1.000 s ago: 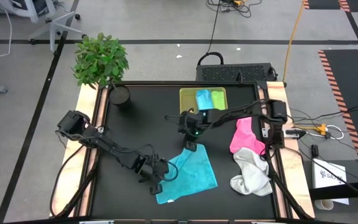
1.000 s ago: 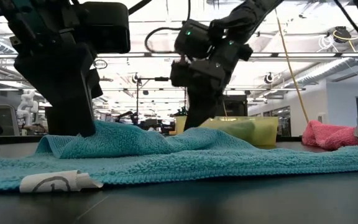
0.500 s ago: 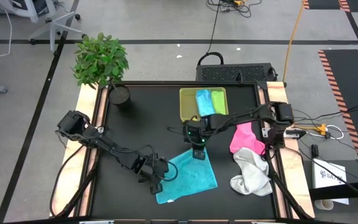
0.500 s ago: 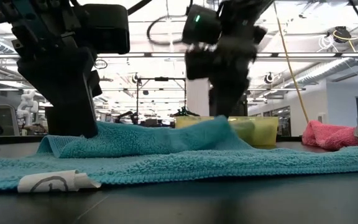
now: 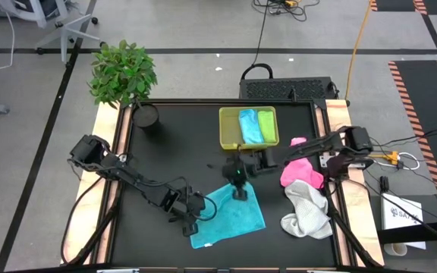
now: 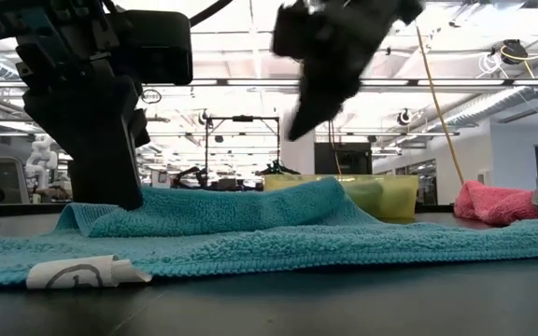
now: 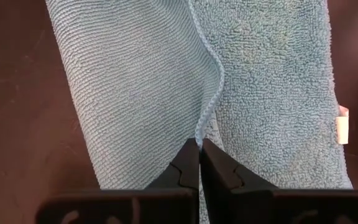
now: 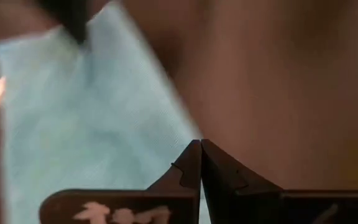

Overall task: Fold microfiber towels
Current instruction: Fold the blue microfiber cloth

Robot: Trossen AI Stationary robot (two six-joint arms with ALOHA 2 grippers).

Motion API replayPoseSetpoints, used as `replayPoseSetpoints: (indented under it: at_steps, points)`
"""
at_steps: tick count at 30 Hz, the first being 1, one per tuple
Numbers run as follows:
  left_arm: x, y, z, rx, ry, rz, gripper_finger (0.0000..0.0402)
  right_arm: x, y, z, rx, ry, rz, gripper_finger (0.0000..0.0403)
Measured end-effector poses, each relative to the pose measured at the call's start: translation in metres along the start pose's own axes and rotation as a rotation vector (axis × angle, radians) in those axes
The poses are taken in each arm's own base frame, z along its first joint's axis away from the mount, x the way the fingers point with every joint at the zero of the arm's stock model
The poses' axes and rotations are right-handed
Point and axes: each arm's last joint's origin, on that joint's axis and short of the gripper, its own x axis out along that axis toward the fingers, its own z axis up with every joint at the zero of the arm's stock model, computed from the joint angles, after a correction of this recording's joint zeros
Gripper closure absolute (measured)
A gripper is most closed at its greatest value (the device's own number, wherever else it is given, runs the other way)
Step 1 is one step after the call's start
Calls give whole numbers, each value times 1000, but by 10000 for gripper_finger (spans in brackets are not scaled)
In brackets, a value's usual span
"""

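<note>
A teal towel (image 5: 232, 212) lies on the black table, its left part doubled over into a low ridge (image 6: 157, 201). My left gripper (image 5: 191, 221) is shut on that towel at its left edge. My right gripper (image 6: 295, 131) is shut and hangs in the air above the towel's far corner (image 6: 330, 184), which stands up in a small peak; nothing shows between its fingers (image 8: 191, 163). A pink towel (image 5: 298, 167) and a white towel (image 5: 307, 212) lie crumpled at the table's right. Light blue (image 5: 249, 125) and lime green (image 5: 266, 125) towels lie folded in the yellow-green tray (image 5: 226, 129). My left gripper pinches the teal towel's stitched hem (image 7: 199, 134) between its two fingertips, where the turned-over layer meets the terry side. The fingers slant down from the table's left. The towel rests on the table, raised a little at the hold.
A potted plant (image 5: 125, 72) and a dark pot (image 5: 147, 116) stand at the far left corner. The towel's white label (image 6: 82, 273) lies on the table at its near edge. Bare black table lies between the teal towel and the tray.
My right gripper, shut throughout, has moved a little toward the near edge at the towel's far corner and then risen clear of it. That corner has been gathered up into a peak and stays standing. The rest of the towel lies as before.
</note>
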Motion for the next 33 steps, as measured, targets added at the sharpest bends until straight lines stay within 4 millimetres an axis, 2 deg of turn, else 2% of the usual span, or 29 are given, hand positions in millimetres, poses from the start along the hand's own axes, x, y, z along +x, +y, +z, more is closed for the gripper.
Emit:
replayPoseSetpoints:
  at_steps: [3, 7, 10, 13, 19, 26, 30, 33]
  points:
    - [0, -1, -1, 1, -3, 3, 398, 12, -22, 3, 36, -13, 11, 403]
    - [0, -3, -2, -1, -8, 8, 398, 32, -45, -4, 62, 48, 18, 403]
    - [0, -3, -2, -4, -8, 9, 398, 42, -54, -11, 87, 103, 46, 403]
    - [0, -3, -3, -1, -8, 9, 397, 46, -54, -17, 99, 161, 69, 403]
    - [0, -3, -3, 3, -6, 11, 397, 40, -42, -30, 105, 302, 73, 403]
    - [0, -2, -3, 12, -2, 15, 397, 35, -5, -43, 90, 433, 115, 403]
    - [0, -1, -4, 16, 3, 27, 398, 35, 17, -47, 52, 445, 128, 403]
    - [0, -1, -4, 16, 4, 29, 397, 33, 25, -45, 11, 410, 95, 403]
